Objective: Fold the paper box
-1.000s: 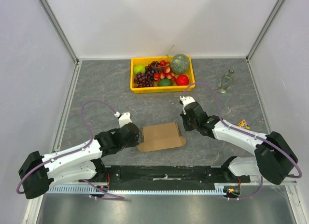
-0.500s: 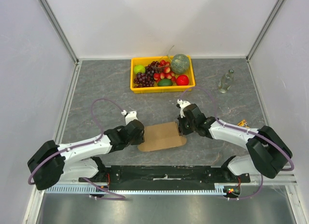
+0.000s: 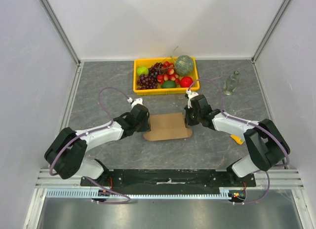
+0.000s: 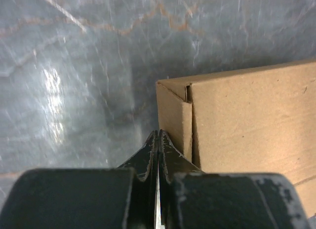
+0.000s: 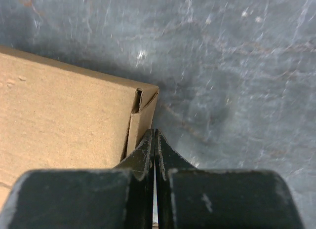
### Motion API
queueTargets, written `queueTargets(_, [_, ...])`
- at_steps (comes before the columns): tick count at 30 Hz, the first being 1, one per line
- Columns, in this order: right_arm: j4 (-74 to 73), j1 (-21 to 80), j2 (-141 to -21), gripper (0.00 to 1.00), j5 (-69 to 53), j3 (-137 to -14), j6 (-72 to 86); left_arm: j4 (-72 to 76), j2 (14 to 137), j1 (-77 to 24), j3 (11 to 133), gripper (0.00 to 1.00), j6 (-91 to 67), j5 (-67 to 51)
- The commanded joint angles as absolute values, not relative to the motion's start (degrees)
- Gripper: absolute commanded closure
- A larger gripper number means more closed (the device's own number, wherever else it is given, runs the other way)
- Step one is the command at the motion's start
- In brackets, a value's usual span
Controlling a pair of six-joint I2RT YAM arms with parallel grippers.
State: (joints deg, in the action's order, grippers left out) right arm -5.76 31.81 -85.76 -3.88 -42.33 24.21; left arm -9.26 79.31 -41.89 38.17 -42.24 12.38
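Observation:
The paper box (image 3: 169,126) is a small shallow brown cardboard box lying with its lid down but its front flap not yet tucked in on the grey table between my arms. My left gripper (image 3: 146,123) is shut and empty, its tips against the box's left side wall (image 4: 173,123). My right gripper (image 3: 187,118) is shut and empty, its tips against the box's right side wall (image 5: 143,120). The box top shows in the left wrist view (image 4: 252,120) and in the right wrist view (image 5: 64,115). A flap edge sticks out at the box's front.
A yellow crate (image 3: 139,87) full of fruit stands behind the box. A clear glass bottle (image 3: 230,83) stands at the back right. A small yellow object (image 3: 237,139) lies under the right arm. Grey walls enclose the table on three sides.
Both grippers have moved away from me, and the box has slid with them toward the crate, held between the two shut grippers. It now lies straighter.

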Motion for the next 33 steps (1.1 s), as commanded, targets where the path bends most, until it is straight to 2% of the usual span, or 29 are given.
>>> queueTargets(1, [-3.86, 29.98, -87.27, 1.00, -0.55, -47.28, 21.80, -5.53, 82.26, -38.15, 43.50, 0.98, -36.04, 8.87])
queueTargets(5, [-5.54, 29.44, -83.34, 1.00, 11.14, -46.94, 18.90, -9.66, 78.68, -34.46, 42.02, 0.98, -35.68, 11.07])
queueTargets(7, [-5.54, 29.36, -80.87, 1.00, 12.74, -46.32, 17.67, -10.54, 74.73, -32.79, 39.91, 0.98, -35.68, 12.30])
queueTargets(9, [-4.75, 29.44, -79.02, 1.00, 9.87, -46.23, 16.09, -12.21, 72.26, -31.73, 38.68, 0.98, -35.51, 12.92])
queueTargets(14, [6.57, 32.95, -74.62, 1.00, -11.03, -43.33, 14.76, -10.03, 68.03, -31.64, 36.13, 0.98, -36.12, 10.03])
queueTargets(17, [9.23, 35.85, -76.89, 1.00, -20.11, -44.47, 14.94, -9.32, 67.59, -31.64, 35.60, 0.98, -36.47, 8.27])
queueTargets(24, [4.84, 41.04, -85.42, 1.00, -18.63, -48.07, 12.83, -7.03, 64.87, -31.73, 33.23, 0.98, -36.30, 6.07])
queueTargets(33, [0.97, 42.28, -87.71, 1.00, -14.94, -49.57, 11.69, -7.73, 62.67, -31.73, 32.96, 0.98, -36.47, 4.57])
